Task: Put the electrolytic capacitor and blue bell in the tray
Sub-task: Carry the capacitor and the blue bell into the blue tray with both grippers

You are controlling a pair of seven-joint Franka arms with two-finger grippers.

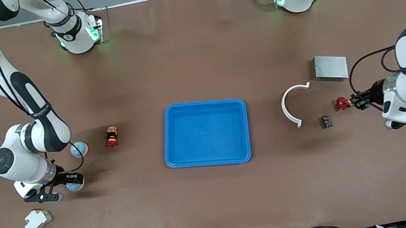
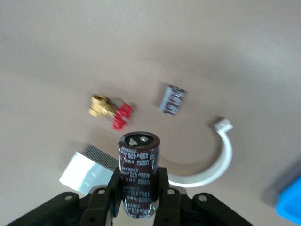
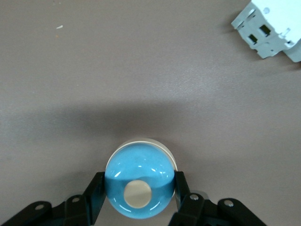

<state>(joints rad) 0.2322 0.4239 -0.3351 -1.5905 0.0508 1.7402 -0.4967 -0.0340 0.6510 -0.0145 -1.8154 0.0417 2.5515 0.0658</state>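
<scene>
Centre of the front view: tray point(image 1: 201, 102), lying flat on the table point(image 1: 191, 49).

Right arm: drops from the top corner of the frame, folds at the elbow, ends low in the frame at its own end of the table. Right gripper point(image 1: 69, 183) clamped fairly wide on a bell point(image 3: 139, 179), one finger point(image 3: 96, 193) on each side of the blue dome; in the front view only an edge of that bell shows past the fingers. Well apart from the tray.

Left arm: enters from the frame edge at its own end, wrist level, partly cut off. Left gripper point(image 2: 138, 188) pinching a capacitor point(image 2: 138, 165) upright, over the table near the valve point(image 1: 341, 103); capacitor itself hard to make out in the front view.

Grey box point(image 1: 330, 67) higher in the frame than the valve. White clamp point(image 1: 290, 109) between tray and valve. Breaker point(image 1: 37, 221) below the right gripper in the frame. Second bell point(image 1: 79, 149) just above that gripper, by a red-and-yellow button point(image 1: 111, 136). Second capacitor point(image 1: 326, 121) lying beside the clamp's lower end.
</scene>
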